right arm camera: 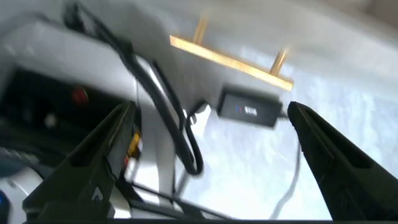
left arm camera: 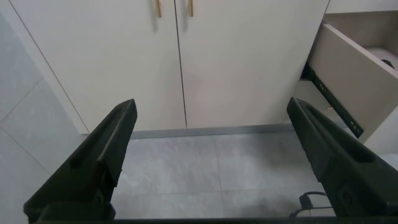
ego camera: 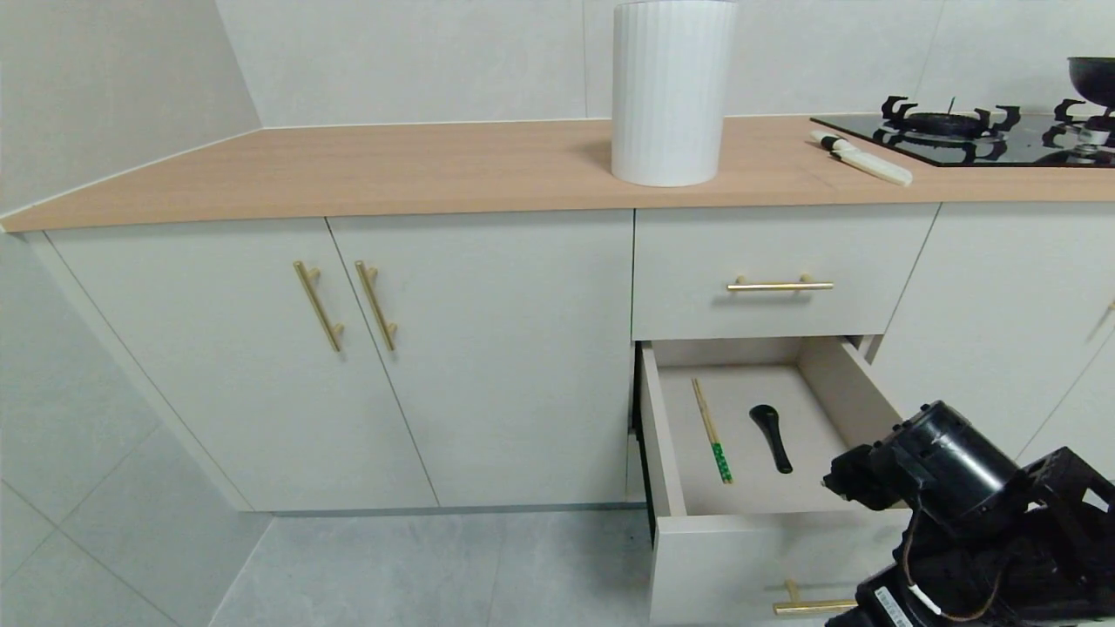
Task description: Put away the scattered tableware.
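The chopsticks [ego camera: 712, 431] and black spoon [ego camera: 772, 435] lie in the open drawer [ego camera: 662, 435], probably open to take the knife [ego camera: 861, 158] on the surface [ego camera: 435, 170] too, while the right gripper [right arm camera: 211, 124] by its handle [right arm camera: 231, 59] and the left gripper [left arm camera: 211, 118] hang spread, empty.

light: bright, even (from above, diffuse) | shadows: soft under handle [ego camera: 780, 285] | reflections: on hob [ego camera: 984, 144]

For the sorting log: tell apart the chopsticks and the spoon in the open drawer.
The pale wooden chopsticks with green ends are thin, straight and longer; the black spoon is shorter and broader. The chopsticks lie nearer the left wall of the open grey drawer, the spoon nearer its middle. Both lie flat, apart, running front to back.
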### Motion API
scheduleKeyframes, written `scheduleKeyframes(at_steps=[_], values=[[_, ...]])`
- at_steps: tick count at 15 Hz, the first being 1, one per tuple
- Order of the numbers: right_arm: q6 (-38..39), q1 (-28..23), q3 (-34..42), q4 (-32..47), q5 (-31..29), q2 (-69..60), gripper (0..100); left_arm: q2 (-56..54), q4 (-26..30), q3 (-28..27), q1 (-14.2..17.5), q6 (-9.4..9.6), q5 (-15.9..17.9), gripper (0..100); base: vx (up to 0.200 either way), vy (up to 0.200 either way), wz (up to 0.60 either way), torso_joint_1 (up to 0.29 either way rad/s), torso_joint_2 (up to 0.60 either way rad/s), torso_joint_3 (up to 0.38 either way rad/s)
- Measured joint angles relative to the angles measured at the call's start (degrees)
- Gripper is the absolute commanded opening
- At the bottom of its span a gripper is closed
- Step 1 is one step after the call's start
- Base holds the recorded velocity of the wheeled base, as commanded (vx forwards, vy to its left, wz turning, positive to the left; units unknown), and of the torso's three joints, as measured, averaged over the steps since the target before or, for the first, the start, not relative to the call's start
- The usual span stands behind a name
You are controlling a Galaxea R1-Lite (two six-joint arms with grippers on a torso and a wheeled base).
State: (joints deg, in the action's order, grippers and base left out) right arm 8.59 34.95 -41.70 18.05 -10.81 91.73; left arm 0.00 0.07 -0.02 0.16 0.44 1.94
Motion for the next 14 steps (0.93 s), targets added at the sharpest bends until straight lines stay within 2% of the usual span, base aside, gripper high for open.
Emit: scheduleKeyframes(at_steps=[5, 8, 14], values=[[-1.8, -0.1, 0.1, 1.6, -0.3, 1.7, 100, 0.0, 0.0, 0.0, 0.0, -0.01, 0.0, 100, 0.0, 0.0, 0.0, 0.0, 0.0, 0.0], [-1.4, -2.3, -0.9, 0.1, -0.7, 5.0, 100, 0.0, 0.0, 0.0, 0.0, 0.0, 0.0, 100, 0.0, 0.0, 0.0, 0.0, 0.0, 0.0], [7.7, -6.4, -5.9, -3.4, -2.0, 10.2, 100, 0.0, 0.0, 0.0, 0.0, -0.01, 0.0, 100, 0.0, 0.0, 0.0, 0.0, 0.0, 0.0]])
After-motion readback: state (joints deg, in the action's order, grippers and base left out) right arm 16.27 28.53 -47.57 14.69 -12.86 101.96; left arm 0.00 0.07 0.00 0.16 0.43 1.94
